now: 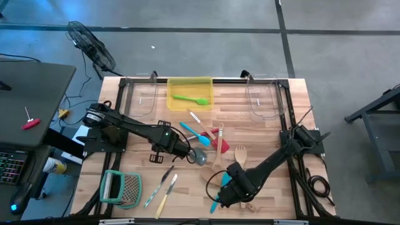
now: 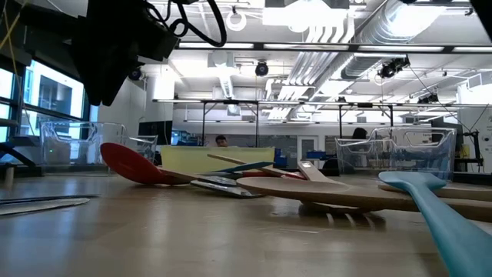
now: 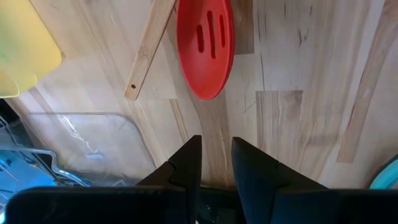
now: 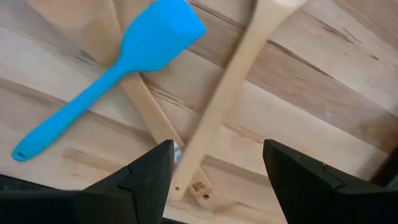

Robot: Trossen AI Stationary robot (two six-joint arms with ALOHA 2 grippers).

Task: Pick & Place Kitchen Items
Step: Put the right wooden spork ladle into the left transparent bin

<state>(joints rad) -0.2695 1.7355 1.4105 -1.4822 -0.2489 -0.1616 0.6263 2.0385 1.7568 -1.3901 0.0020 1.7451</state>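
Several utensils lie loose on the table's middle: blue spatulas (image 1: pixel 190 130), a red slotted spatula (image 1: pixel 215 139), and wooden spoons and forks (image 1: pixel 240 153). A green spatula (image 1: pixel 190 99) lies in the yellow bin (image 1: pixel 206 84). My left gripper (image 1: pixel 190 152) hangs above bare table just left of the red spatula's head (image 3: pixel 205 46), its fingers a narrow gap apart and empty (image 3: pixel 216 149). My right gripper (image 1: pixel 226 195) is open (image 4: pixel 217 155) above the end of a pale wooden handle (image 4: pixel 217 106), with a blue spatula (image 4: pixel 124 56) beside it.
Clear bins stand at the far left (image 1: pixel 140 97) and far right (image 1: pixel 262 97), on either side of the yellow bin. A green-framed grater (image 1: pixel 122 187) and two knives (image 1: pixel 161 187) lie near the front left. A second wooden handle (image 4: pixel 143 106) crosses under the first.
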